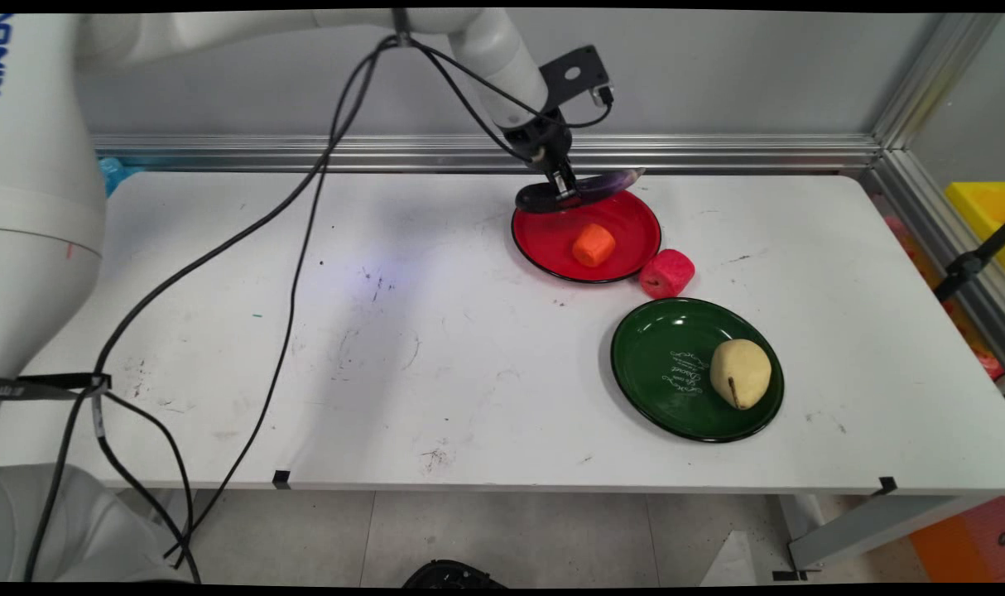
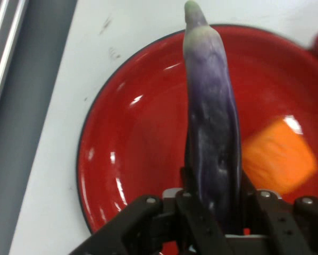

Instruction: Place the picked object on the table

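Observation:
My gripper is shut on a long purple eggplant, held level just above the far rim of the red plate. In the hand view the eggplant runs straight up from between the fingers, over the red plate. An orange carrot chunk lies on the plate below, seen at the right in the hand view as an orange chunk.
A pink-red piece of fruit lies on the table beside the red plate. Nearer the front, a green plate holds a pale yellow pear. Black cables hang across the left half. An aluminium rail lines the back edge.

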Controlling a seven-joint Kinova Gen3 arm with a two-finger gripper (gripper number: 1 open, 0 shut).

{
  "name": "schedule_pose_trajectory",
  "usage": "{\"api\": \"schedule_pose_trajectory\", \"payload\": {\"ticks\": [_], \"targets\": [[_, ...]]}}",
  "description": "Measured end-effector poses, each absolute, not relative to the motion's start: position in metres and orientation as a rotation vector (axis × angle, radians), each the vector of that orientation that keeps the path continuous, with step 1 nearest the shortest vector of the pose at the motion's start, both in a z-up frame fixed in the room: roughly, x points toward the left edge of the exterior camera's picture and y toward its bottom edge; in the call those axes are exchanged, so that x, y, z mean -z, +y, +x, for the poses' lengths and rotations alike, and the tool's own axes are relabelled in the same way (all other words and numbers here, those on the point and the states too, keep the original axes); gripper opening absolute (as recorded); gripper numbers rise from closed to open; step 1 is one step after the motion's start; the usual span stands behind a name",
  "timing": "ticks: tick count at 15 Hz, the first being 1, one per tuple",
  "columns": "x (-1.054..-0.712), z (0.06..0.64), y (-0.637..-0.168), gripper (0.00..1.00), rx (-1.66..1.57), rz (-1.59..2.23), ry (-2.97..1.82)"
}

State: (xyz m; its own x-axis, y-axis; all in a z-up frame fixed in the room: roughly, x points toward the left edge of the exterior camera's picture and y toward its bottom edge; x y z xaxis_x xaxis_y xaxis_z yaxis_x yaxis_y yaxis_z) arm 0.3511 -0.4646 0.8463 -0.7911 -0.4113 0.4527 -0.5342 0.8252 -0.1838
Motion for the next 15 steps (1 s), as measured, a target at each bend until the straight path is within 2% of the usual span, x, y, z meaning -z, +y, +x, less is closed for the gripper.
{"api": "schedule_pose_trajectory", "payload": {"ticks": [7, 15], "targets": [[-0.877, 0.369, -0.407, 0.0, -0.372, 0.505, -2.647], [-0.869, 0.384, -0.357, 0.0, -0.279, 0.293, -2.707]]}}
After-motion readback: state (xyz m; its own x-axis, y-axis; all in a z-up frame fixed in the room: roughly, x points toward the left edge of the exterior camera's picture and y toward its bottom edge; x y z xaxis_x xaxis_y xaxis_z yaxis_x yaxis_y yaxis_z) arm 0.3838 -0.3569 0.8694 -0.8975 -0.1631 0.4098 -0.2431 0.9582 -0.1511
